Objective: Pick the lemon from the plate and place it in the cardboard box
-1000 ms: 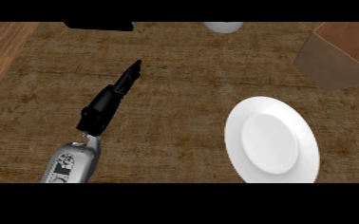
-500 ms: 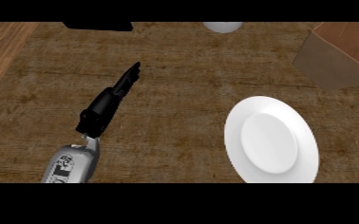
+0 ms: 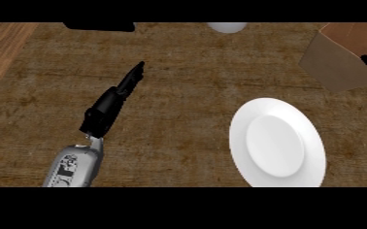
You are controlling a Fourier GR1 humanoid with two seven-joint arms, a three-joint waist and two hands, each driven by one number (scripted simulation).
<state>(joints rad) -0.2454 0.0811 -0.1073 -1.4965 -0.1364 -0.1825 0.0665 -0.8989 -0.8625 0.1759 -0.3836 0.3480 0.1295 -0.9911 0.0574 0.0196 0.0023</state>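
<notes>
Vs. the frame 0.5 s back, you've got next to no change. Your L hand point(image 3: 106, 109) sits at the same spot on the view's left, over the worktop point(image 3: 186, 97). Its fingers are straight and close together, pointing up and to the right, and it's holding nothing. Forearm comes in from the bottom-left as before.

The plate point(image 3: 276, 143) is lower right, same place, showing only its white face. The box point(image 3: 331, 53) is upper right, cut by the edge, well apart from the L hand and near the plate's top. It hasn't shifted either.

Lemon: can't tell where it is from this view.

Also unchanged along the top edge: a white round obj point(image 3: 227, 27) at centre and a black obj point(image 3: 99, 26) at left, both cut off.
</notes>
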